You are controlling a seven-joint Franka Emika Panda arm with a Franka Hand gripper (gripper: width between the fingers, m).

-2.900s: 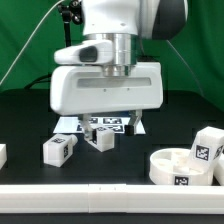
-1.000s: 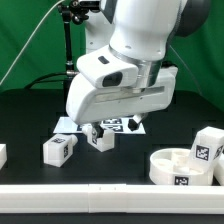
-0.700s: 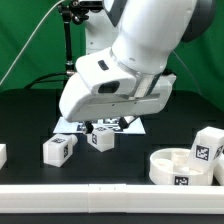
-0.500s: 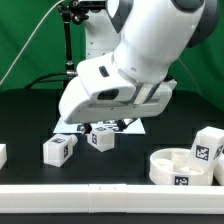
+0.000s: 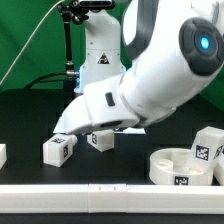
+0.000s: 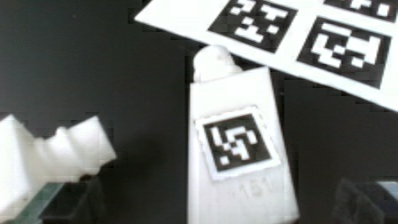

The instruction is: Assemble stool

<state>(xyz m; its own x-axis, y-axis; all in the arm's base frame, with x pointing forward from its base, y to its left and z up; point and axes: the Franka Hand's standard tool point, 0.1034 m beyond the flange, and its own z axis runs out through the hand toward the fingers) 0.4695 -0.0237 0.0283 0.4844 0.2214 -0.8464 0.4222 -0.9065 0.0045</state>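
Note:
A white stool leg [image 6: 231, 140] with a square tag lies on the black table, lengthwise between my two fingers. My gripper [image 6: 217, 200] is open, with one dark fingertip on each side of the leg and clear of it. In the exterior view this leg [image 5: 100, 139] lies under the tilted hand [image 5: 100, 105], whose fingers are hidden there. A second leg [image 5: 58, 149] lies just to the exterior view's left of it and also shows in the wrist view [image 6: 45, 150]. The round seat [image 5: 180, 165] sits at the front right, with a third leg [image 5: 208, 143] standing in it.
The marker board [image 6: 302, 30] lies just beyond the leg's narrow end. Another white part [image 5: 2, 155] shows at the exterior view's left edge. A long white bar [image 5: 100, 190] edges the front of the table.
The arm has tilted over and leaned further toward the camera, and the hand has sunk closer over the two legs. The jaws stay wide. No part has moved.

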